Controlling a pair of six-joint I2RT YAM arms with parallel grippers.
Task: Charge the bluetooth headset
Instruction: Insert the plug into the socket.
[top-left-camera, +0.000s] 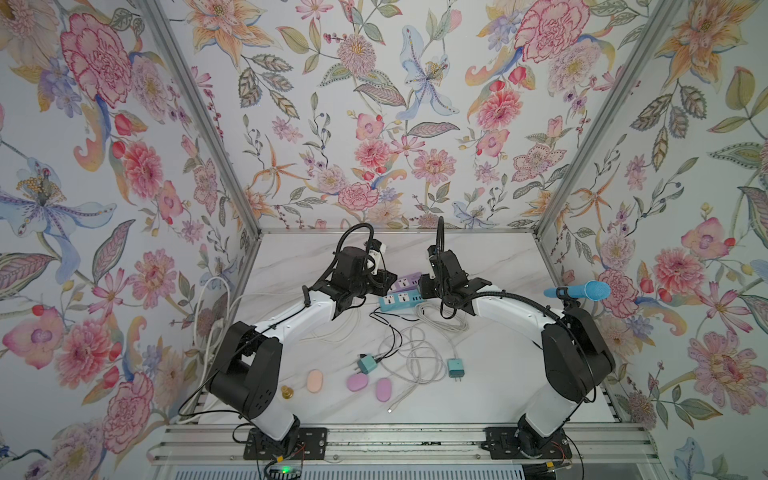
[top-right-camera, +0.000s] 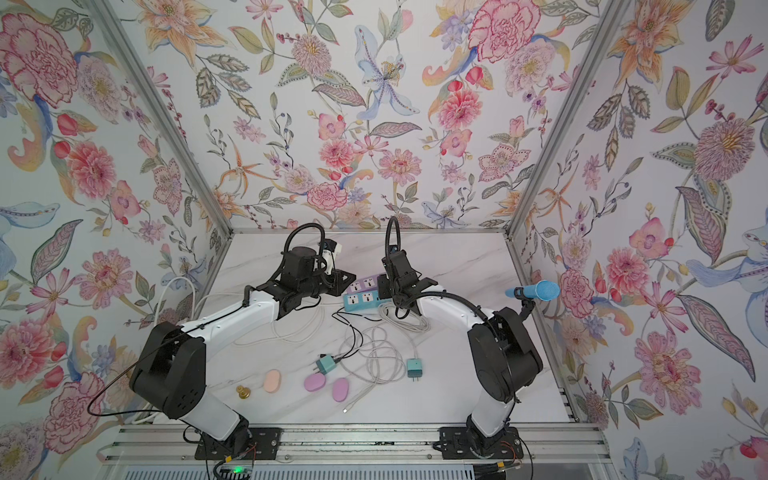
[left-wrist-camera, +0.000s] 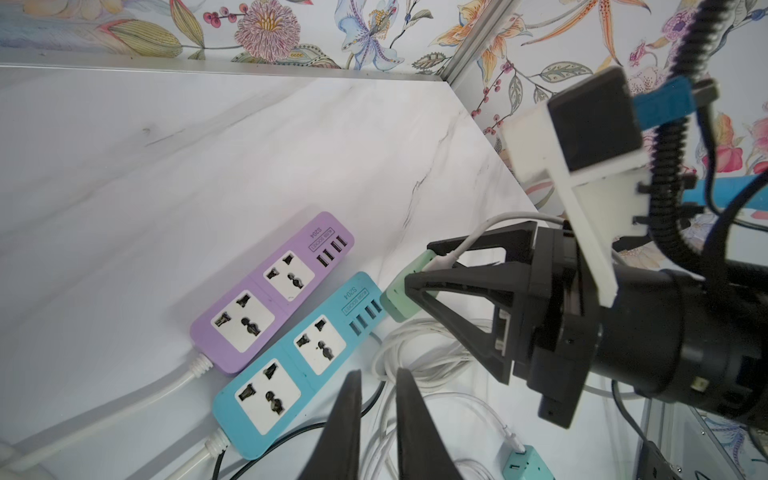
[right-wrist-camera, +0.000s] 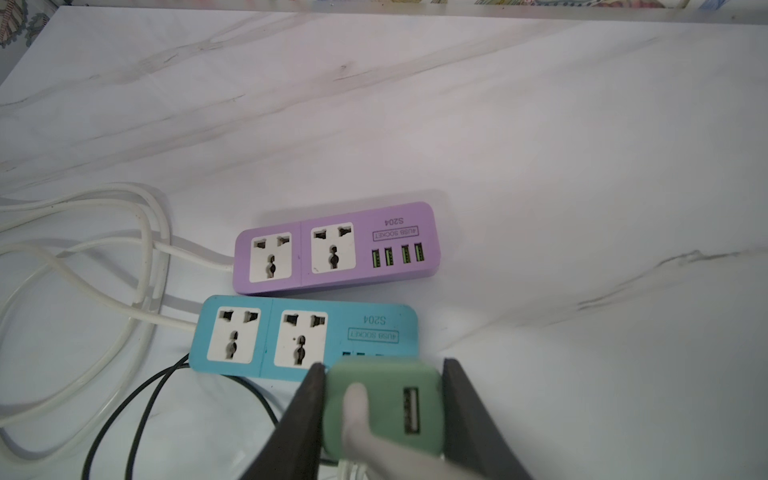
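My right gripper (right-wrist-camera: 384, 365) is shut on a green charger (right-wrist-camera: 386, 407), one finger on each side. A white cable (left-wrist-camera: 469, 237) is plugged into the charger, and the USB port beside it is free. The charger hangs by the USB end of the blue power strip (right-wrist-camera: 303, 336), which lies next to the purple power strip (right-wrist-camera: 336, 249). My left gripper (left-wrist-camera: 378, 370) hovers over the front of the blue strip, jaws a narrow gap apart with nothing between them. Three oval headset cases lie near the table front: orange (top-left-camera: 314, 380), purple (top-left-camera: 358, 382) and pink (top-left-camera: 384, 389).
Two teal chargers (top-left-camera: 366, 364) (top-left-camera: 456, 368) lie among coils of white cable (top-left-camera: 415, 357) and a thin black cable mid-table. The strips' white cords (top-left-camera: 216, 299) loop at the left. A gold knob (top-left-camera: 286, 392) sits front left. A blue microphone (top-left-camera: 582, 291) juts from the right wall.
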